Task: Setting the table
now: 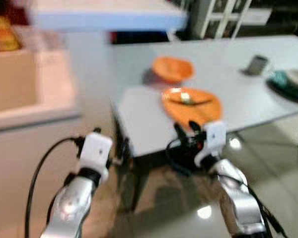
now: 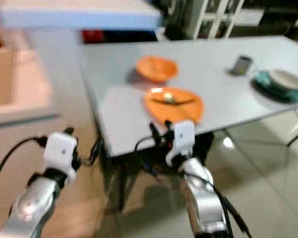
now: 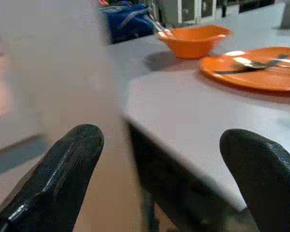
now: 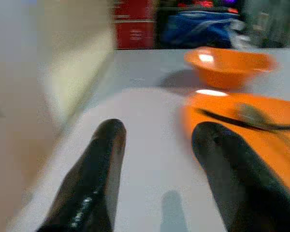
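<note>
We hold our right gripper (image 4: pixel 157 169), jaws released and empty, low over the grey bench (image 1: pixel 144 119); the round orange plastic plate (image 1: pixel 191 105) at one o'clock looks reachable. Left gripper (image 3: pixel 154 179) released too.

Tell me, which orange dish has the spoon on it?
The flat orange plate nearest the table edge, by the right gripper, carries the spoon. The orange bowl behind it is deeper, with no spoon visible.

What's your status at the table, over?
Both grippers open, empty: right gripper over the table edge by the orange plate, left gripper short of it. Spoon on plate, orange bowl behind. Nothing blocking.
</note>
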You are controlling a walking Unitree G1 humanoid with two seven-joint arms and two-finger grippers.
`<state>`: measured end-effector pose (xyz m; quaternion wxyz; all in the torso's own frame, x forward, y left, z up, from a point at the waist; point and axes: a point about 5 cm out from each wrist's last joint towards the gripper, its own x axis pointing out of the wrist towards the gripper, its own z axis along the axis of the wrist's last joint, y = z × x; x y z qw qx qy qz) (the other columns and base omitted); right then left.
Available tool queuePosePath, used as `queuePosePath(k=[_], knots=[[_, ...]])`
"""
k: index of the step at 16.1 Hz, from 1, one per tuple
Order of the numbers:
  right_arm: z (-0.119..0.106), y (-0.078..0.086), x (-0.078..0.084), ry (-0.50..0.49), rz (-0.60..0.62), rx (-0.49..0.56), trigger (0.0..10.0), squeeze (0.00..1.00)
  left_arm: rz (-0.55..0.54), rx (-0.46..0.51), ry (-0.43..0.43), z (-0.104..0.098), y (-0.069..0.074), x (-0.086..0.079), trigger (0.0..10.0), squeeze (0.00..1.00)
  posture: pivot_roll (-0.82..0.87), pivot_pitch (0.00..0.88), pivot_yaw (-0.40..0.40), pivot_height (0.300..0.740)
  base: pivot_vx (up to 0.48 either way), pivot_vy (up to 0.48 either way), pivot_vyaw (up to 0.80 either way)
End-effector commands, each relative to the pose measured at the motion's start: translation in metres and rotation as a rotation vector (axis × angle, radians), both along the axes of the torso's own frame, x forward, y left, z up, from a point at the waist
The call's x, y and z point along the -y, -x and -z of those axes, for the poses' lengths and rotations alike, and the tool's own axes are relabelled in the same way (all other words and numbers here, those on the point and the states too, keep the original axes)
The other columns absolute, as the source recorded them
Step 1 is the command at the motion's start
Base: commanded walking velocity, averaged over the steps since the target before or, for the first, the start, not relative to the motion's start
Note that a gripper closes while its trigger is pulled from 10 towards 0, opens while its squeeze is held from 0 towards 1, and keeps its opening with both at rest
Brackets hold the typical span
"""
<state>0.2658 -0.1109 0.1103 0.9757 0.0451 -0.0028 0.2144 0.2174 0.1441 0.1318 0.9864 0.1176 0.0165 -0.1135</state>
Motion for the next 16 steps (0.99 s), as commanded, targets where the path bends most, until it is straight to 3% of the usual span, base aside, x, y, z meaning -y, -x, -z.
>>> queuePosePath(k=[1, 5, 9, 10, 14, 15, 16], knots=[[-0.003, 0.001, -0.002, -0.005, -0.031, 0.003, 10.0, 1.00, 0.000, 0.033, -0.011, -0.007, 0.002, 0.000, 10.0, 0.00, 0.07, 0.000, -0.113, 0.740, 0.000, 0.480, 0.00], [-0.020, -0.012, 0.000, -0.022, 0.040, 0.043, 10.0, 1.00, -0.024, 0.122, -0.036, -0.031, -0.017, 0.000, 10.0, 0.00, 0.08, 0.000, -0.114, 0.740, 0.000, 0.480, 0.51], [-0.042, -0.025, -0.005, -0.062, 0.061, 0.097, 10.0, 1.00, -0.016, 0.147, -0.055, -0.036, -0.030, 0.006, 10.0, 0.00, 0.06, 0.000, -0.094, 0.740, 0.000, 0.480, 0.80], [-0.049, -0.028, -0.007, -0.092, 0.061, 0.108, 10.0, 1.00, -0.033, 0.161, -0.019, -0.042, -0.040, 0.010, 10.0, 0.00, 0.04, 0.000, -0.079, 0.740, 0.000, 0.480, 0.80], [-0.047, -0.027, -0.012, -0.096, 0.057, 0.084, 10.0, 1.00, -0.073, 0.156, 0.017, -0.044, -0.048, 0.007, 10.0, 0.00, 0.04, 0.000, -0.068, 0.740, 0.000, 0.442, 0.80], [-0.046, -0.030, -0.011, -0.133, 0.089, 0.059, 10.0, 1.00, -0.063, 0.145, 0.058, -0.046, -0.048, 0.008, 10.0, 0.00, 0.05, 0.000, -0.069, 0.740, 0.000, 0.000, 0.00], [-0.044, -0.035, -0.008, -0.117, 0.126, 0.031, 10.0, 1.00, -0.059, 0.145, 0.041, -0.046, -0.048, 0.008, 10.0, 0.00, 0.05, 0.000, -0.073, 0.740, 0.000, 0.000, 0.00]])
